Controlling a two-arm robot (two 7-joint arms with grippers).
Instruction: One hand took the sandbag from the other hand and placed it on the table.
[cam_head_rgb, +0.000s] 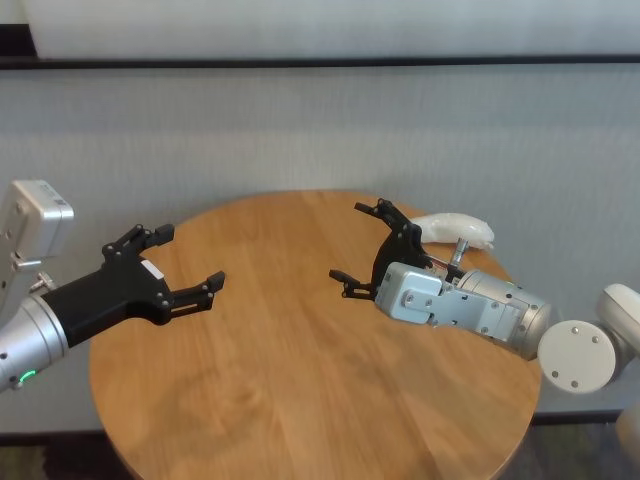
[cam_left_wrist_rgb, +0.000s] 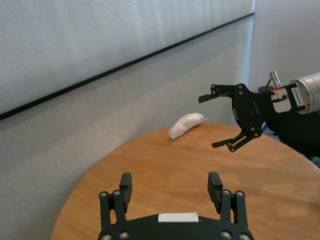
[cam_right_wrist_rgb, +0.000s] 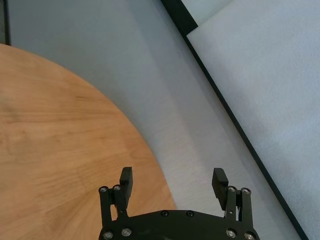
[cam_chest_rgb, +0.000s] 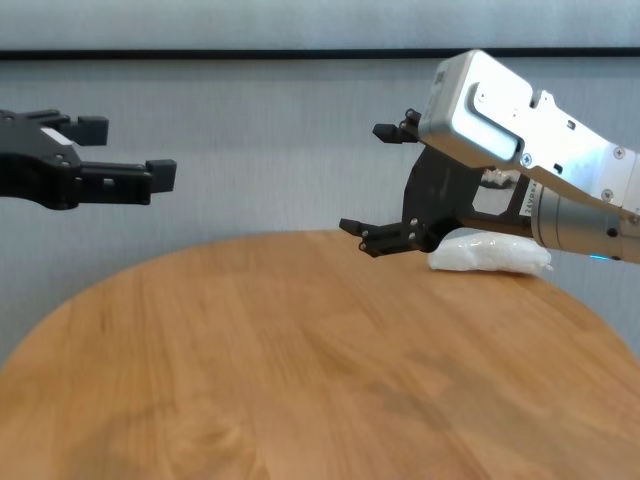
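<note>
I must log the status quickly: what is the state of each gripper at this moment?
Left gripper: open, holding nothing, above the table.
Right gripper: open, holding nothing; the sandbag lies on the table behind it.

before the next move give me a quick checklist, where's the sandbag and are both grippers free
1. Sandbag lies on the table, at its far right edge: ok.
2. Right gripper is open and empty, above the table just left of the sandbag, clear of it in the left wrist view: ok.
3. Left gripper is open and empty, above the table's left side: ok.
4. Gap between the two grippers: wide, fingers facing each other, nothing between them: ok.
5. Sandbag fully supported at the rim: cannot tell; the right arm hides part of it.
</note>
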